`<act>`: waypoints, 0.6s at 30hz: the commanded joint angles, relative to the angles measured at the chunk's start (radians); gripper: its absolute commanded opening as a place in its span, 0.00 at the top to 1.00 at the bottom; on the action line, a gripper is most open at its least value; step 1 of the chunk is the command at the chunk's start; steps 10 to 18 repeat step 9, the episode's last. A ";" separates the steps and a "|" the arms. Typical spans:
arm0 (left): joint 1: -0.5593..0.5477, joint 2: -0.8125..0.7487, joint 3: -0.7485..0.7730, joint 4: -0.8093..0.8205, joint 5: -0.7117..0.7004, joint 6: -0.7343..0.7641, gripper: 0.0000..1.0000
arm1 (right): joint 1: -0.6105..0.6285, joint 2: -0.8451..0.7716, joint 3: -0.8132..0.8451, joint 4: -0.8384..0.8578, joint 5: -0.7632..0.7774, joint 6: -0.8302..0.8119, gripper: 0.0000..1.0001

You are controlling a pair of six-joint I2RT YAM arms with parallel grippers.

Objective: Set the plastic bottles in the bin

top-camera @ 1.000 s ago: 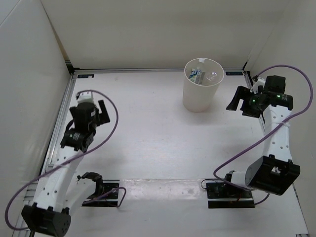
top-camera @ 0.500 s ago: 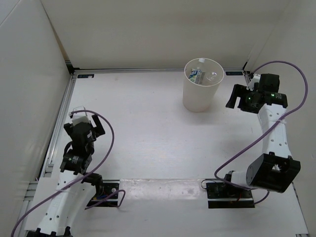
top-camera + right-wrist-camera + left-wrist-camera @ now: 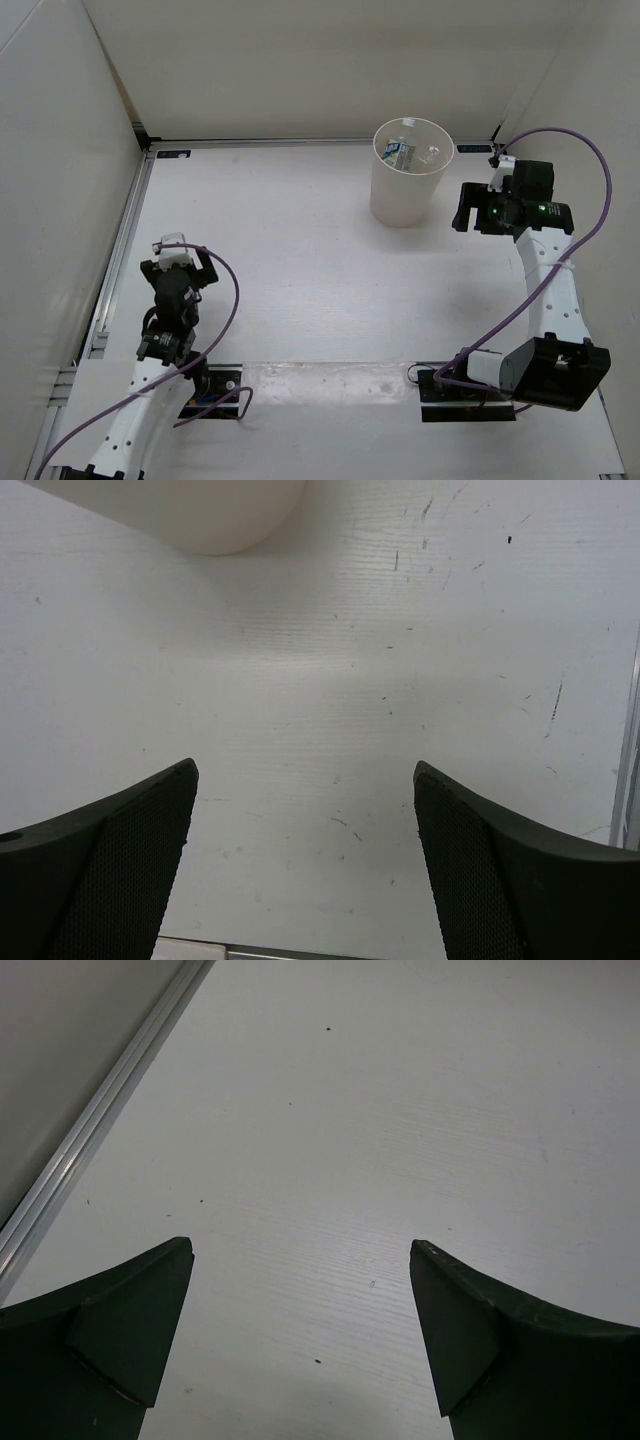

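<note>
Toward the far right of the tabletop [image 3: 300,250] stands one cream bin [image 3: 405,195] holding at least two plastic bottles [image 3: 403,153], visible only from overhead, while two arms [image 3: 545,290] hover: right fingers [image 3: 110,870] spread empty just beside the bin, left fingers [image 3: 120,1340] spread empty well apart, near that arm's base.

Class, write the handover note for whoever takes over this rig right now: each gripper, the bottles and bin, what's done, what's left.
Left gripper: jaws open, empty, over the table at its left side.
Right gripper: jaws open, empty, just right of the bin.
Bin upright at the far side. Inside it a white-green labelled bottle and a clear bottle show; any others are hidden.
Done: no bottle lies on the table in any view.
Left: probably only confirming the count.
</note>
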 commanded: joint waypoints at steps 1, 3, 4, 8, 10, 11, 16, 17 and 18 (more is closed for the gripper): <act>-0.002 -0.042 -0.027 0.093 0.034 0.034 0.00 | 0.011 -0.007 0.017 0.034 0.022 -0.024 0.10; -0.003 -0.059 -0.047 0.104 0.031 0.043 0.00 | 0.006 -0.001 0.020 0.034 0.025 -0.027 0.10; -0.002 -0.075 -0.058 0.128 0.034 0.048 0.00 | 0.003 -0.001 0.019 0.033 0.025 -0.024 0.10; -0.002 -0.072 -0.072 0.179 0.030 0.086 0.00 | 0.005 -0.001 0.009 0.033 0.035 -0.019 0.10; -0.002 -0.072 -0.078 0.188 0.028 0.092 0.00 | 0.006 -0.001 0.011 0.033 0.042 -0.007 0.10; -0.002 -0.072 -0.078 0.188 0.028 0.092 0.00 | 0.006 -0.001 0.011 0.033 0.042 -0.007 0.10; -0.002 -0.072 -0.078 0.188 0.028 0.092 0.00 | 0.006 -0.001 0.011 0.033 0.042 -0.007 0.10; -0.002 -0.072 -0.078 0.188 0.028 0.092 0.00 | 0.006 -0.001 0.011 0.033 0.042 -0.007 0.10; -0.002 -0.072 -0.078 0.188 0.028 0.092 0.00 | 0.006 -0.001 0.011 0.033 0.042 -0.007 0.10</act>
